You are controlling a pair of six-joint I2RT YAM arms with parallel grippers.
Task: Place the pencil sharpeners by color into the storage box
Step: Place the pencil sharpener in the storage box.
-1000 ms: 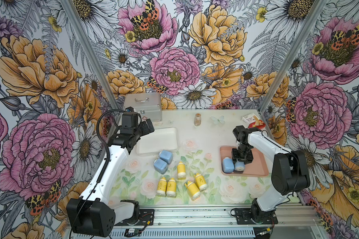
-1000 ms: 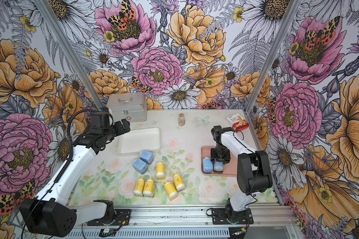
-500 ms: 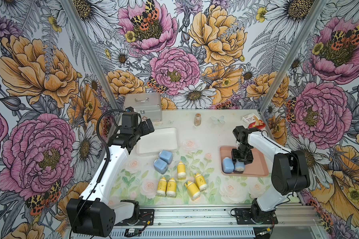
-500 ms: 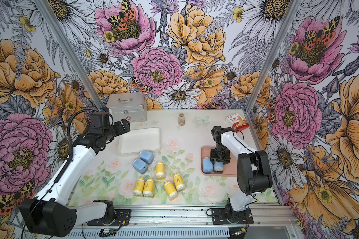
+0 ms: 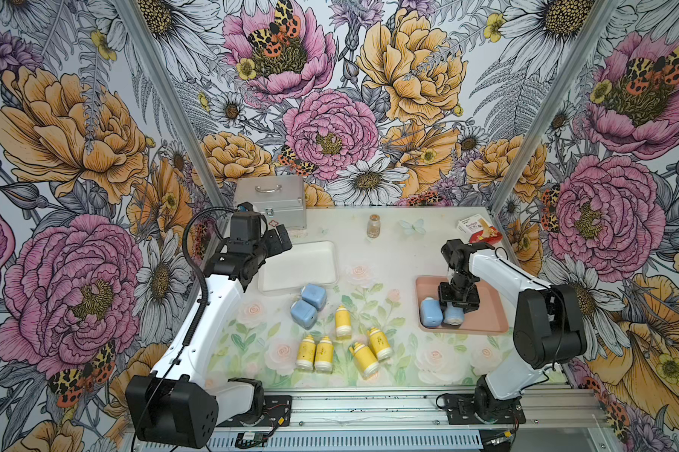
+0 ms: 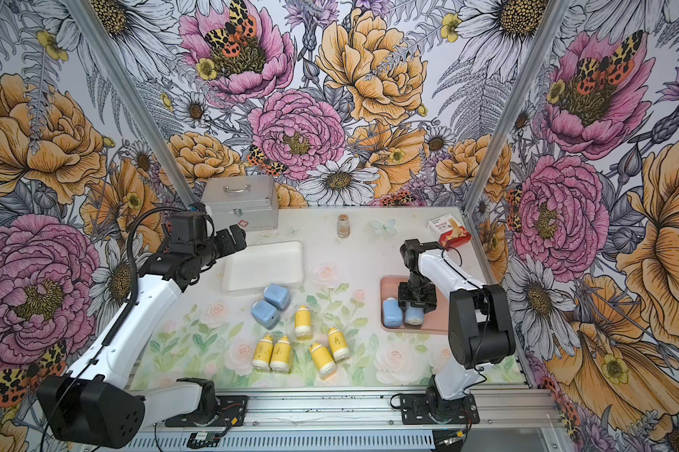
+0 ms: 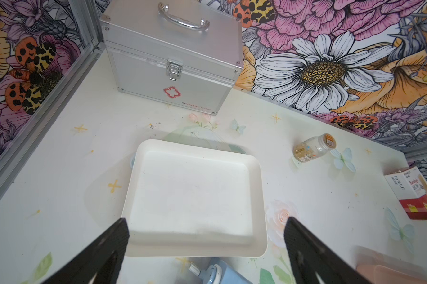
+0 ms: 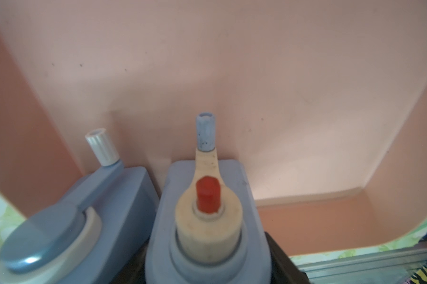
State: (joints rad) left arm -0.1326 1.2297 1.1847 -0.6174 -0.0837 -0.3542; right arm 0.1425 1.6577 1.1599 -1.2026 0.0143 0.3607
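Flower-papered walls on three sides, pale printed surface point(image 5: 408, 242) beneath. Two blue sharpeners lying side by side and touching in the pink tray point(image 5: 486, 313), at its near corner toward the middle of the surface: outer blue sharpener point(image 5: 431, 312) free, inner blue sharpener point(image 5: 452, 316) between the fingers of the right tool point(image 5: 457, 307), pointed straight down over it. In the right wrist view, black finger point(image 8: 281, 258) close against that sharpener's side; clamped or let go, impossible to tell.

Further blue pair point(image 5: 303, 314) touching each other on the surface, just in front of the white tray point(image 5: 298, 266). Five yellow sharpeners point(image 5: 343, 321) lying loose nearer the front edge, between the two arms.

Left tool point(image 7: 206, 222) spread wide, holding nothing, raised above the left side of the white tray.

Along the back: silver case point(image 5: 275, 199) with handle and latch in the left corner, brown vial point(image 5: 373, 226) upright in the middle, small red-and-white carton point(image 5: 478, 230) on the right.
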